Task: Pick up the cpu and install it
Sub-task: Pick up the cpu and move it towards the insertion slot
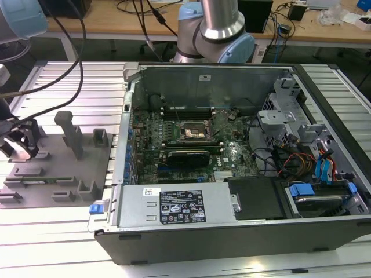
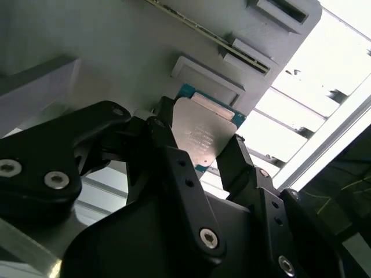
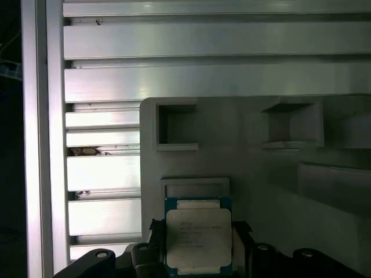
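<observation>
**Black fingers (image 2: 174, 168) on the chip's edges: grip looks thin**

Fingers of my pincer (image 2: 200, 138) sit closest in both wrist views, clamped on the cpu (image 2: 204, 128) from two opposite sides. Silver lid faces the cameras, with a green rim showing around it. The cpu (image 3: 198, 234) hangs just above the grey tray (image 3: 261, 168), beside the tray's shallow square recess (image 3: 194, 186). It looks clear of the tray surface.

In the exterior view my pincer (image 1: 20, 145) is over the tray (image 1: 69, 168), at its end toward the exterior view's left. The open computer case (image 1: 232, 231) stands just beside the tray on the other side. The socket (image 1: 194, 132) is inside the case, well apart from the tray.

Risks, as I judge them:
- Contact is on thin edges only, so a jolt could let the chip slip or twist.
- A drop near the tray could put it on the slatted tabletop (image 1: 58, 237).
- The case wall stands between tray and socket, and clipping it could knock the chip askew.
- A chip that arrives tilted could seat crooked and damage the socket contacts.
</observation>
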`<state>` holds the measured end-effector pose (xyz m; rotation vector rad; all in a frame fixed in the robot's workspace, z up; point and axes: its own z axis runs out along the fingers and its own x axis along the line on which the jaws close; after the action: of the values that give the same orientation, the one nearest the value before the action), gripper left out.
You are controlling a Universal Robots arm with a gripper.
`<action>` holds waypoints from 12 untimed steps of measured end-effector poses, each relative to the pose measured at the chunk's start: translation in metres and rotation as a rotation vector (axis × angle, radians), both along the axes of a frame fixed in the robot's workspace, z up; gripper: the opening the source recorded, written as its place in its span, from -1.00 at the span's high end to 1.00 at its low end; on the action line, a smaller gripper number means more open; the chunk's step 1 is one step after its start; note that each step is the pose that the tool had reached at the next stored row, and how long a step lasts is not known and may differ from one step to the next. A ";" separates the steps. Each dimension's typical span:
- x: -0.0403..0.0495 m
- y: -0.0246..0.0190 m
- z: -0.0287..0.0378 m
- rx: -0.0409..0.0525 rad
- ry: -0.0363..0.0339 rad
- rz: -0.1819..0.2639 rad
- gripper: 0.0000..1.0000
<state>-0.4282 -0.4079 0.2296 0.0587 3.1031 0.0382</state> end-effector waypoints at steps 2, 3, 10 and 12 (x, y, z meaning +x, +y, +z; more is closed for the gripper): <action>0.0000 0.0000 0.0001 -0.0005 -0.0002 0.000 -0.09; 0.0000 0.0000 0.0001 -0.0005 -0.0002 0.000 -0.09; 0.0000 0.0000 0.0003 -0.0009 0.0000 0.000 -0.09; 0.0000 0.0000 0.0051 -0.0010 -0.0001 0.000 -0.09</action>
<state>-0.4282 -0.4079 0.2347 0.0587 3.1030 0.0367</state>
